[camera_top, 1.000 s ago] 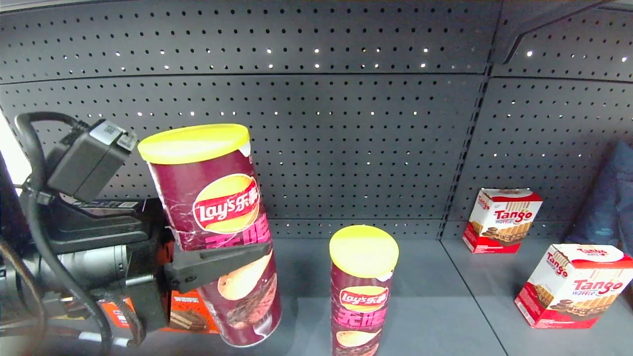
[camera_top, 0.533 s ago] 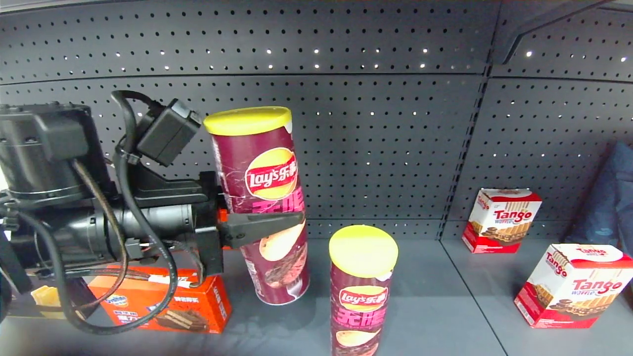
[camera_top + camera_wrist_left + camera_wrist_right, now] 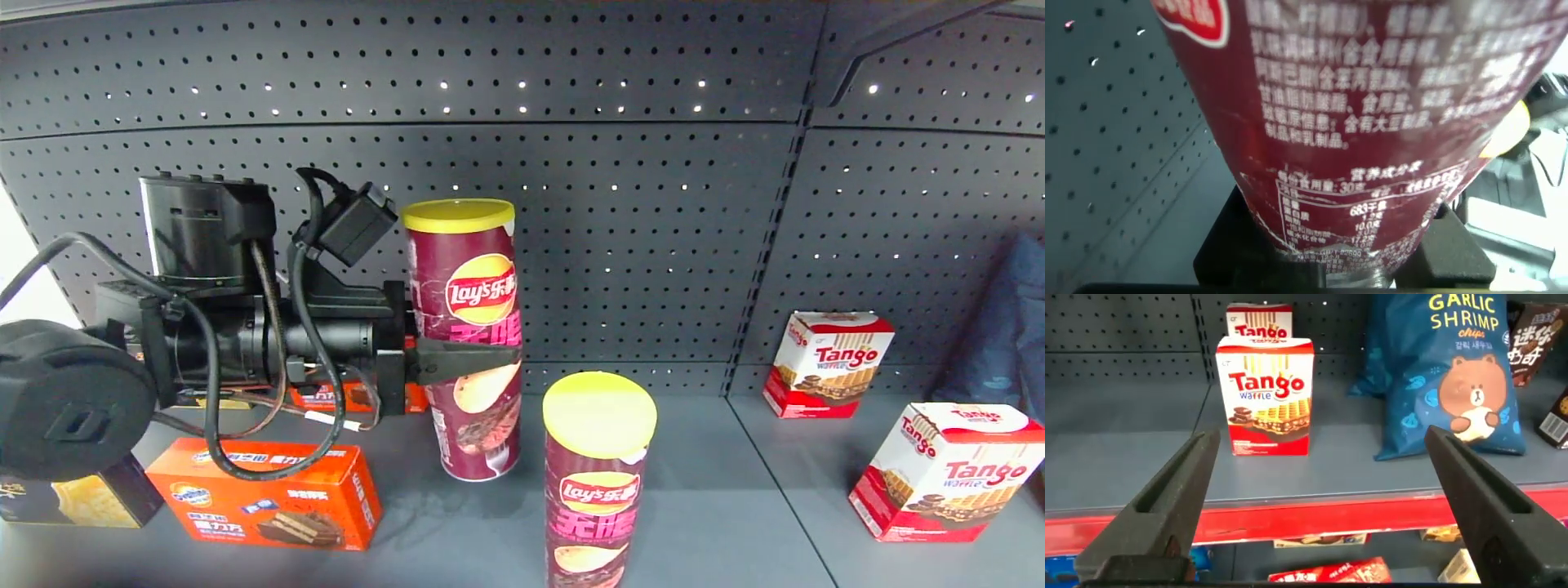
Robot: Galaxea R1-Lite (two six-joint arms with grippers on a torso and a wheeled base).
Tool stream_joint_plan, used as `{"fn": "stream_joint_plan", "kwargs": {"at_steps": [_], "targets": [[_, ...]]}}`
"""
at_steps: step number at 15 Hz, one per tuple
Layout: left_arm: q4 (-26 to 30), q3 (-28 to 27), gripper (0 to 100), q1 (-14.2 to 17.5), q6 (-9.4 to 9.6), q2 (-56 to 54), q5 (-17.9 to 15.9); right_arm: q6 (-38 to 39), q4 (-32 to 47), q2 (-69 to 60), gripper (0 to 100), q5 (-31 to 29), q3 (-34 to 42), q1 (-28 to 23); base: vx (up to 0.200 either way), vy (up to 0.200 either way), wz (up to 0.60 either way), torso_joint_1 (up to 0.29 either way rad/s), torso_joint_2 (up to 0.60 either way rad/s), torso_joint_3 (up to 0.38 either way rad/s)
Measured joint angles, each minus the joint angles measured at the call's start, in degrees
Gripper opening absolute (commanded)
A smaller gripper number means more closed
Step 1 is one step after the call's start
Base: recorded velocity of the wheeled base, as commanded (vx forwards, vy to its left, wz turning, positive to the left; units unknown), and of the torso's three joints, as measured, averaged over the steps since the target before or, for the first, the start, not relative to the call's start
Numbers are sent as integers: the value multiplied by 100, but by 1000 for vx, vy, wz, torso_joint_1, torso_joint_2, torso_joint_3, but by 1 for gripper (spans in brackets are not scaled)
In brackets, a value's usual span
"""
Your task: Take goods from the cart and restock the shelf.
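- Across the head view ran the grey shelf (image 3: 718,506), its deck closed at the back by a perforated panel (image 3: 620,245).
- Over the deck's left part lay the left arm, level, with the left gripper (image 3: 478,359) clamped round the middle of a maroon chip can (image 3: 473,278). The left wrist view had the can's printed wall (image 3: 1355,122) pressed between the dark fingers.
- The right gripper (image 3: 1320,437) stood spread wide with nothing between its fingers, facing a shelf bay with a red front edge.
- A blue snack bag (image 3: 1454,376) leaned at the back of that bay, on the shelf's far right.
- The held can was nearly upright, yellow lid up, near the back panel. I could not tell whether its base touched the deck.
- A second chip can (image 3: 600,482) stood upright on the deck, nearer the front and just right of the held one, apart from it.
- An orange biscuit box (image 3: 261,506) lay flat under the left arm.
- Two red-and-white wafer boxes (image 3: 829,363) (image 3: 951,474) stood at the right, one behind the other.
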Motion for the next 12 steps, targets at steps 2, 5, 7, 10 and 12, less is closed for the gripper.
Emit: {"fn": "stream_joint_plan", "kwargs": {"at_steps": [2,5,7,10,12], "targets": [[-5,-205,0,176,167,293,-193,39,0,0,100,0,18,0,0,0,0,0,0,0],[-277,-310,0,280,239,662,-249,71,-16,0,100,-2,99,0,0,0,0,0,0,0],[-561,-361,0,254,236,911,-277,79,-18,0,100,0,140,0,0,0,0,0,0,0],[-616,-557,0,105,241,1250,-282,107,-68,0,100,6,201,2,0,0,0,0,0,0],[-631,-778,0,-26,246,1484,-274,127,-251,1,100,0,272,0,0,0,0,0,0,0]]}}
